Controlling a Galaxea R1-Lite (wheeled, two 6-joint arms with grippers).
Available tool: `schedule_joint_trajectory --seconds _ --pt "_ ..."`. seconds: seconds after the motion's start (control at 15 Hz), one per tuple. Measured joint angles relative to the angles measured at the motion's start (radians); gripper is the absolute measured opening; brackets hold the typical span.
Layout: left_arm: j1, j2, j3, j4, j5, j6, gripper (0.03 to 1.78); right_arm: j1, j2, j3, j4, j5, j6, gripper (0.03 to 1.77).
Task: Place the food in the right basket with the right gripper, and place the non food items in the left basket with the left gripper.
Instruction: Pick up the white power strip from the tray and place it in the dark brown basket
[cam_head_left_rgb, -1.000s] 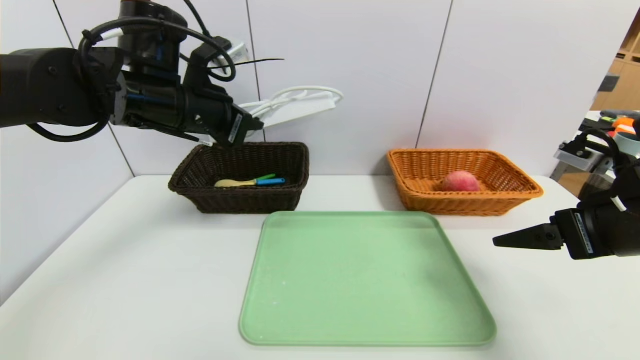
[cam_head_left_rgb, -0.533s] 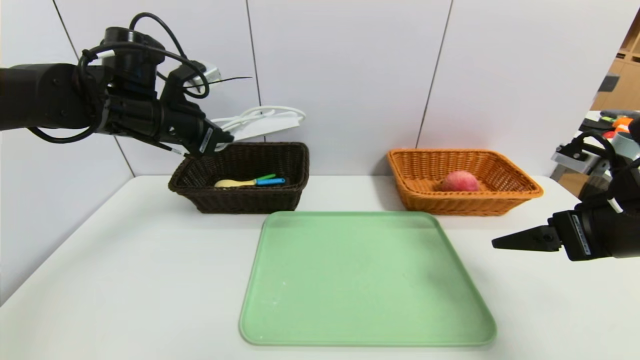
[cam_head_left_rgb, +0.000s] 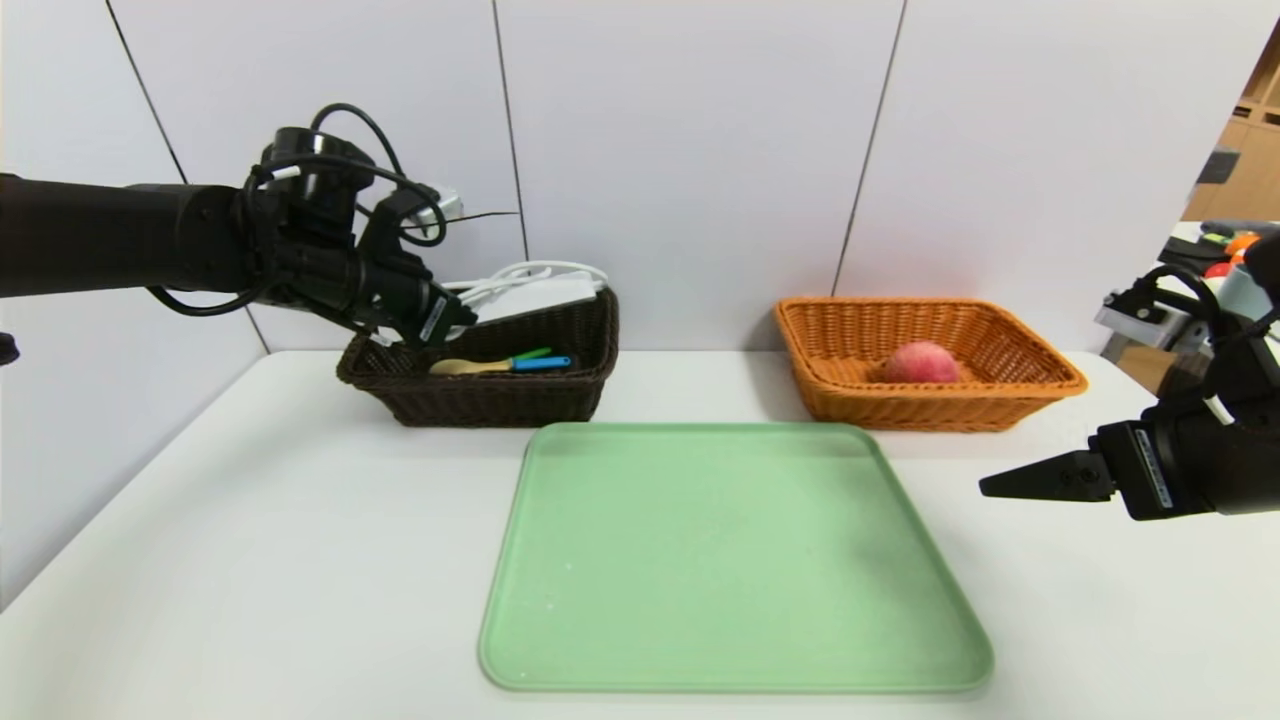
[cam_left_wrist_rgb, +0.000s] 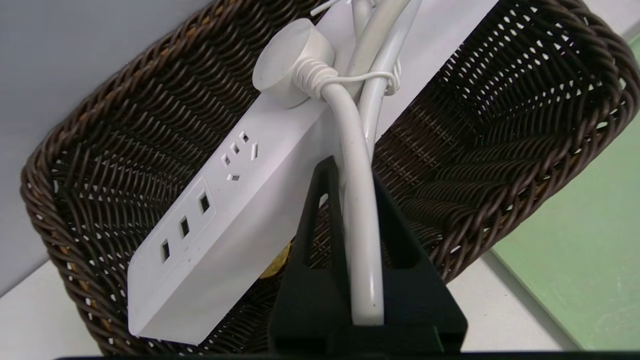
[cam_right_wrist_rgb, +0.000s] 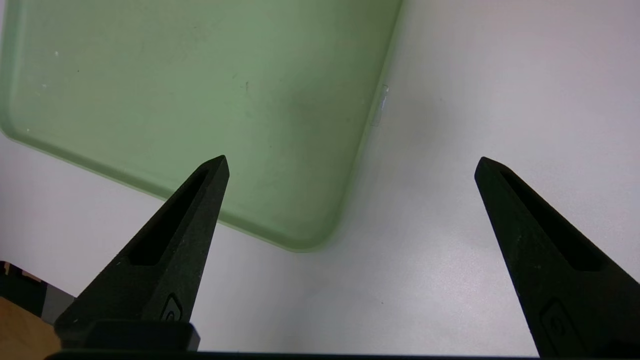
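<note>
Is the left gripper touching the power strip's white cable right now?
Touching. The left wrist view shows the left gripper clamped on the white cable, no gap visible.

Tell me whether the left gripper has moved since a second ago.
Yes. The left gripper, shut on the power strip's cord, has come down toward the dark basket, lowering the power strip into it.

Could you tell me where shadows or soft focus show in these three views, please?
Head view: soft shadow falls under the brown basket and orange basket, and on the green tray. Left wrist view: the power strip is crisp, and the cable looks soft nearest the camera. Right wrist view: the tray's edge is soft; a faint shadow lies on the table.
</note>
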Motion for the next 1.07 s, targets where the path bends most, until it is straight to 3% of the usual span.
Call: schedule_joint_trajectory --seconds 0.4,0.67,1.07 --pt "-0.001 0.05 -0.016 0.001 0.0 -0.003 0.16 0.0 0.001 -0.001 0.0 0.0 0.0 1.7" --pt "0.0 0.063 -0.017 0.0 0.002 -0.005 0.75 0.0 -0.001 0.0 0.002 0.0 0.0 1.7" --pt "0.001 0.024 -0.015 0.003 0.003 -0.016 1.26 0.0 -0.007 0.0 0.001 0.001 0.001 1.7"
